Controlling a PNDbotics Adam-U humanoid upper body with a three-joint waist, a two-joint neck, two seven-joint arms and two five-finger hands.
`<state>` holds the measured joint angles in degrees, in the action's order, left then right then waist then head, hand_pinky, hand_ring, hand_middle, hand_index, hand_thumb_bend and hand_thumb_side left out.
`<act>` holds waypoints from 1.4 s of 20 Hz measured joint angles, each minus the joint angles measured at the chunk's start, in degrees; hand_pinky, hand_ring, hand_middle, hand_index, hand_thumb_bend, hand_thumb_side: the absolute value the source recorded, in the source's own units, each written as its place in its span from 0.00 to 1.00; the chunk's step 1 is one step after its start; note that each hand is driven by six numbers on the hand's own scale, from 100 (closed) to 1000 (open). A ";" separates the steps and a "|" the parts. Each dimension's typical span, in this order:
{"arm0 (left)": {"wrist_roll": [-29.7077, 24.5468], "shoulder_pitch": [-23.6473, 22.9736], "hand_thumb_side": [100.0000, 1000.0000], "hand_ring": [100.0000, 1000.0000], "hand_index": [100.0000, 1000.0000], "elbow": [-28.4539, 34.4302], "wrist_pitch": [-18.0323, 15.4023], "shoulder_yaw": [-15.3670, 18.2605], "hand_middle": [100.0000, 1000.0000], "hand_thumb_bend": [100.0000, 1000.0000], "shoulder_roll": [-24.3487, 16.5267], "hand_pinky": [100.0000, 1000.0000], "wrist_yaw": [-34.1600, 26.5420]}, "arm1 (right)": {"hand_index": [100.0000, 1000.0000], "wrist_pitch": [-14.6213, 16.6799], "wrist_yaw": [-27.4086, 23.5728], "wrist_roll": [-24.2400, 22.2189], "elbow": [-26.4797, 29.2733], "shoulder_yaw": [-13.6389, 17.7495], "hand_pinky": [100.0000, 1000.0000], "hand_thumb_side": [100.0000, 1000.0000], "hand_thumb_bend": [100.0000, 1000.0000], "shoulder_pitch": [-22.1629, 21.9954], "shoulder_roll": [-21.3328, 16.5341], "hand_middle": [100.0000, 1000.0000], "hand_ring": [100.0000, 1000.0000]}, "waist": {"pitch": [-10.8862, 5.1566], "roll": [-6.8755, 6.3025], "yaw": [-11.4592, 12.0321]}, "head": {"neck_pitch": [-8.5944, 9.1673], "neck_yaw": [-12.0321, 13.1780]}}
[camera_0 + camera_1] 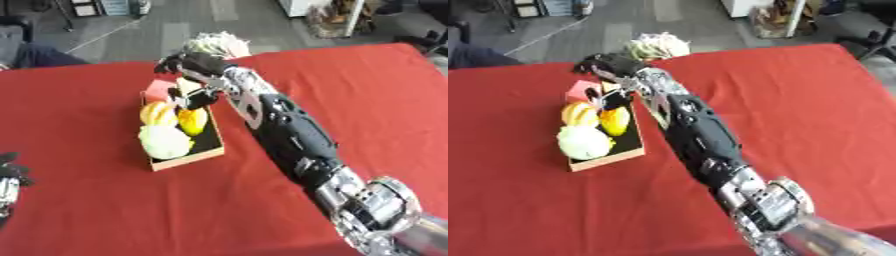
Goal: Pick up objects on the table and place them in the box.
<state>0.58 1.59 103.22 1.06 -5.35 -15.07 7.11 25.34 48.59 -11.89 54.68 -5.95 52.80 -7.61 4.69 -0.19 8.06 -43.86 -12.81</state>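
Over the far end of the box [185, 161], the right hand [194, 65] hangs with fingers curled; whether it grips anything I cannot tell. Inside lie an orange gourd [157, 113], a yellow fruit [193, 121] and a pale green vegetable [164, 142]. At the near left edge rests the left hand [10, 172], fingers unclear.

Red tablecloth [367, 95], grey floor [175, 30] beyond, wooden furniture [785, 20] at far right

Bare red table [367, 100] right of the box [210, 145]; three fruits [164, 141] crowding its near end
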 measured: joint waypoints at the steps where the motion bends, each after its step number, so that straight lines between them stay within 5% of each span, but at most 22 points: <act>1: 0.23 0.02 0.57 0.55 0.79 -0.10 -0.02 0.09 0.55 0.00 0.00 0.77 -0.01 | 0.88 -0.03 -5.30 0.23 2.23 -0.01 0.53 0.29 0.00 -1.28 -1.59 0.64 0.61 | 0.00 0.19 -0.46 | 0.00 0.61; 7: 2.08 0.74 0.58 0.56 0.79 -0.33 -0.14 0.53 0.56 0.00 -0.01 0.77 -0.05 | 0.90 -4.05 -37.02 0.57 18.50 0.12 0.49 0.37 0.00 -15.16 -10.85 0.60 0.57 | -0.01 1.34 -3.38 | -0.01 6.06; 11: 3.24 0.94 0.59 0.57 0.78 -0.81 -0.44 0.60 0.56 0.00 0.25 0.77 -0.10 | 0.90 -7.72 -49.18 0.24 28.76 1.66 0.47 0.41 0.00 -26.54 -12.33 0.58 0.56 | 0.03 1.50 -4.16 | -0.01 10.37; 20: 4.74 0.95 0.60 0.57 0.77 -1.28 -1.84 0.52 0.55 0.00 1.57 0.77 -0.56 | 0.87 -12.94 -54.99 0.25 37.80 4.34 0.46 0.53 0.00 -44.49 -5.73 0.55 0.54 | 0.07 1.50 -5.37 | -0.01 15.06; 28: 5.13 0.97 0.61 0.54 0.76 -1.94 -2.28 -0.16 0.53 0.00 2.01 0.76 -1.09 | 0.85 -13.92 -54.90 1.86 38.01 4.77 0.45 0.51 0.00 -49.39 -3.24 0.54 0.52 | 0.15 1.50 -6.15 | -0.01 14.46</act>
<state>5.71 2.56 101.28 -1.21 -5.50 -13.06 6.01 11.42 -6.31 -10.03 92.69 -1.18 3.41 -10.85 4.84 1.31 1.90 -43.87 1.65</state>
